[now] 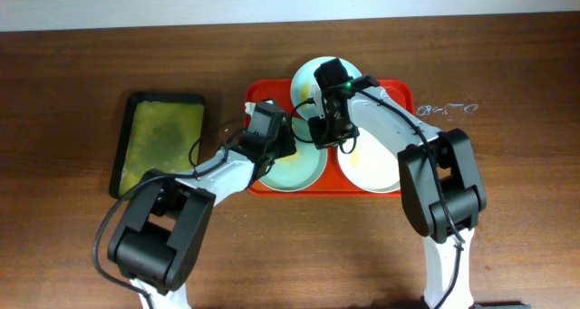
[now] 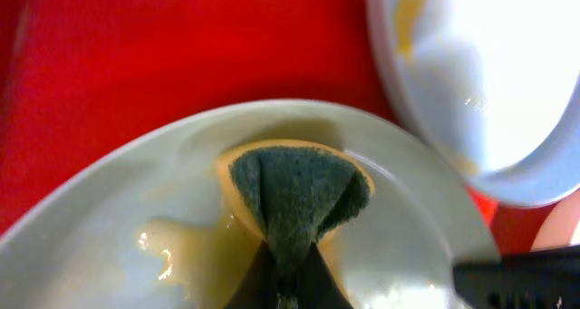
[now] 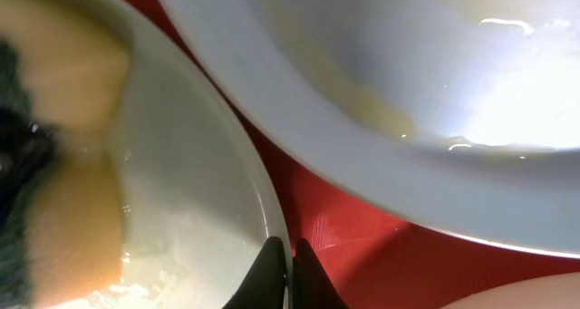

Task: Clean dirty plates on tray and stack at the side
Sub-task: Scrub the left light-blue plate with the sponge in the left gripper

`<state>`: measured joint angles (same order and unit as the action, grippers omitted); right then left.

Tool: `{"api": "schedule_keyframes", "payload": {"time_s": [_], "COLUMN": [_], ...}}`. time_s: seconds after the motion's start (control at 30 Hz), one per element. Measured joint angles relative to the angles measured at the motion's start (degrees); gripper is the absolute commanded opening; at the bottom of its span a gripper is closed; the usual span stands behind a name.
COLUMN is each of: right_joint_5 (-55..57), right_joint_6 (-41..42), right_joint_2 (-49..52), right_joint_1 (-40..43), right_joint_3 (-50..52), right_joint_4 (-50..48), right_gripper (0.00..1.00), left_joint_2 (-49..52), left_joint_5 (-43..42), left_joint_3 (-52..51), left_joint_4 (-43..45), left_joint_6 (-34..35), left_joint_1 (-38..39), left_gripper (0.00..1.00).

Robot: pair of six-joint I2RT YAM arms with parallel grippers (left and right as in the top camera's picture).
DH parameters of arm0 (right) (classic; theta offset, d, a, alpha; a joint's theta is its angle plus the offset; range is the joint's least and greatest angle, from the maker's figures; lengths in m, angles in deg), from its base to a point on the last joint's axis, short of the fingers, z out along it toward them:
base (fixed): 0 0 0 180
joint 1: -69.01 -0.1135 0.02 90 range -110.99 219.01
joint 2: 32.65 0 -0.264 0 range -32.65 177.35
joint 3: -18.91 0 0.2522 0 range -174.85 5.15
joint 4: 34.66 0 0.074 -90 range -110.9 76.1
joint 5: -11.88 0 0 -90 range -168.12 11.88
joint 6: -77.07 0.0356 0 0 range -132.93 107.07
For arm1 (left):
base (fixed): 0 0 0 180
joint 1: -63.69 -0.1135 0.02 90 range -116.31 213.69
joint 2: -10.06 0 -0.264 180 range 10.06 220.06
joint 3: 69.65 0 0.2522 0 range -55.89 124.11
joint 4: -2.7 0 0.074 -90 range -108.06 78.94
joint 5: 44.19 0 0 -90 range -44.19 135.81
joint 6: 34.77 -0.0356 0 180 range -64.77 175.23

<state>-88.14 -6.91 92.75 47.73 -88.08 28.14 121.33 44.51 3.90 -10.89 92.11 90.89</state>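
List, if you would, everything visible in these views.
Red rectangular plastic tray: one, table centre.
Round shallow mint-green plates: two, on the red tray; far mint-green plate, near-left mint-green plate.
Round shallow white plate: one, on the tray, near right.
Black rectangular tray: one, holds yellow-green liquid, left.
Green-and-yellow sponge: one, on the near-left mint-green plate.
Small pale item: one, right, unidentifiable.
Brown wooden table: one.
Left gripper: grips sponge.
Right gripper: pinches near-left plate's rim.
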Motion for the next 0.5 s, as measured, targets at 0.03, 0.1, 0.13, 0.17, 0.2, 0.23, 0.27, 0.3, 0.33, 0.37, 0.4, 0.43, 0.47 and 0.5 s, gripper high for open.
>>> {"api": "schedule_keyframes", "payload": {"time_s": [0.03,0.1,0.13,0.17,0.2,0.23,0.27,0.3,0.33,0.37,0.4,0.43,0.47,0.5], "right_joint_5": [0.0,-0.04,-0.04,-0.04,-0.04,-0.04,-0.07,-0.13,-0.15,-0.13,-0.13,-0.15,-0.15,-0.09], "right_joint_6": [-0.02,0.0,0.04,0.0,0.02,0.04,0.02,0.0,0.0,0.02,0.04,0.0,0.02,0.02], "right_joint_2": [0.0,0.0,0.0,0.0,0.0,0.0,0.0,0.0,0.0,0.0,0.0,0.0,0.0,0.0], "right_joint_1": [0.0,0.0,0.0,0.0,0.0,0.0,0.0,0.0,0.0,0.0,0.0,0.02,0.0,0.02], "right_joint_3": [0.0,0.0,0.0,0.0,0.0,0.0,0.0,0.0,0.0,0.0,0.0,0.0,0.0,0.0], "right_joint_4": [0.0,0.0,0.0,0.0,0.0,-0.04,-0.07,-0.07,-0.13,-0.22,-0.26,-0.28,-0.35,-0.55], "right_gripper": [0.04,0.04,0.04,0.04,0.04,0.04,0.04,0.04,0.04,0.04,0.04,0.04,0.04,0.04], "left_joint_2": [-1.09,-5.09,-6.99,-7.52,-8.0,-8.09,-8.09,-8.09,-8.09,-8.09,-8.07,-7.69,-6.1,-3.5], "left_joint_5": [0.9,5.97,8.81,9.14,8.98,8.2,7.52,7.26,5.7,3.82,3.13,2.67,2.1,1.81], "left_joint_3": [0.15,-0.2,-0.35,-0.26,-0.28,-0.42,-0.46,-0.72,-0.87,-0.87,-0.87,-0.87,-0.85,-0.79], "left_joint_4": [-3.82,-12.68,-15.93,-17.53,-20.41,-22.01,-20.92,-18.8,-14.4,-11.85,-11.58,-11.39,-11.21,-10.82], "left_joint_6": [0.0,0.0,0.0,0.0,0.48,1.88,3.08,3.5,3.91,4.2,4.35,4.35,4.37,4.37], "left_joint_1": [0.02,0.37,0.39,0.37,0.39,0.39,0.5,0.66,1.25,2.1,2.64,3.02,3.39,3.39], "left_gripper": [0.0,0.0,0.0,0.0,0.0,0.0,0.0,0.0,0.0,0.0,0.0,0.0,0.0,0.0]}}
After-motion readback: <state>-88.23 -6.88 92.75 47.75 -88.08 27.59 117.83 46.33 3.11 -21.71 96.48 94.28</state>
